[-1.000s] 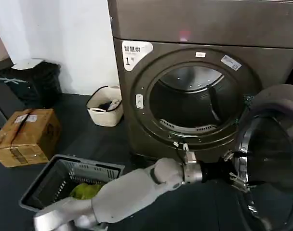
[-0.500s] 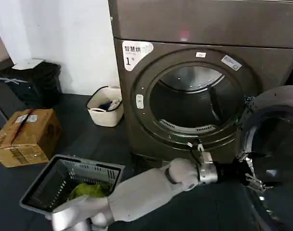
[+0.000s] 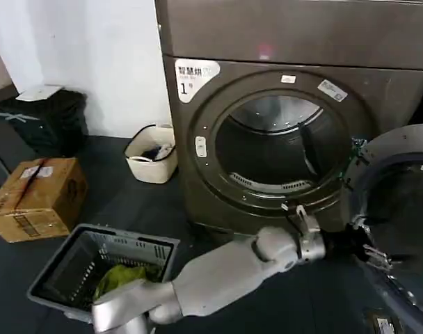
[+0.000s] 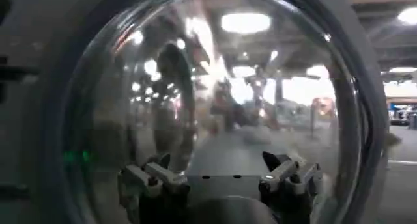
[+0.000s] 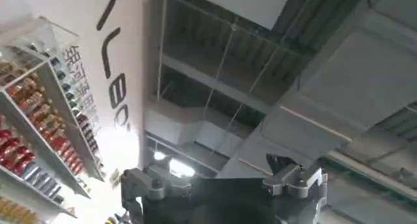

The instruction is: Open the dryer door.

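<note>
One dryer door (image 3: 399, 229) farther open than before, left gripper (image 3: 368, 252) against it, jaws spread.

Dryer door (image 3: 399, 209) farther open rightward

The left arm (image 3: 218, 275) is smooth silver-grey, with a rounded joint, metal wrist ring and black cable loop.
</note>
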